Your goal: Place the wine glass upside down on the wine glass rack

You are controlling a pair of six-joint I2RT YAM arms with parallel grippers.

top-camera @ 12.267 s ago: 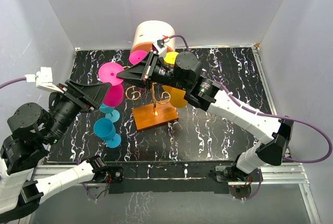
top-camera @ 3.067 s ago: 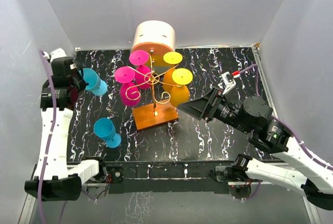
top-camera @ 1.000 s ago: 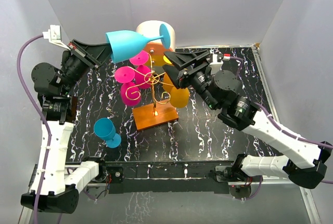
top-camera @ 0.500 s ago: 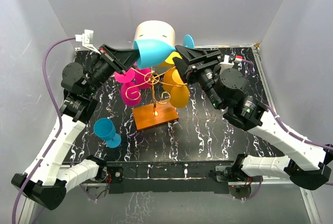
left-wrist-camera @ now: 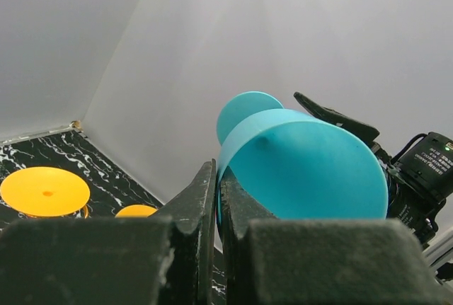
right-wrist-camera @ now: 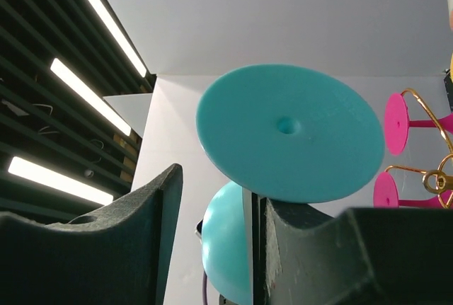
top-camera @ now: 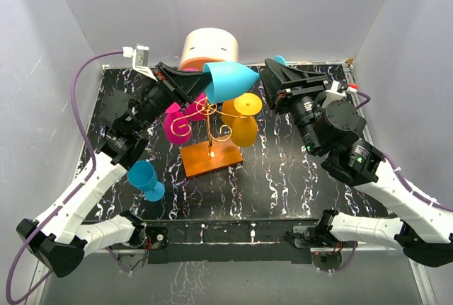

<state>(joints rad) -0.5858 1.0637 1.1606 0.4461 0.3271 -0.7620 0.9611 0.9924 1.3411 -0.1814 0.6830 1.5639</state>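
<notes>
- Seemingly a handover: the left gripper (top-camera: 200,82) is clamped on the rim of the wine glass (top-camera: 230,81), holding it sideways above the wine glass rack (top-camera: 209,117).
- Up right of the rack, the right gripper (top-camera: 274,71) sits at the glass's foot with its jaws apart; it likely needs to close there before the left lets go.

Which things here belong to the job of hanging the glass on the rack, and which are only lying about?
Job: raised blue wine glass, left gripper pinching its rim, right gripper, gold rack.
Lying about: standing blue glass, cream cylinder, pink glasses, yellow glasses.
</notes>
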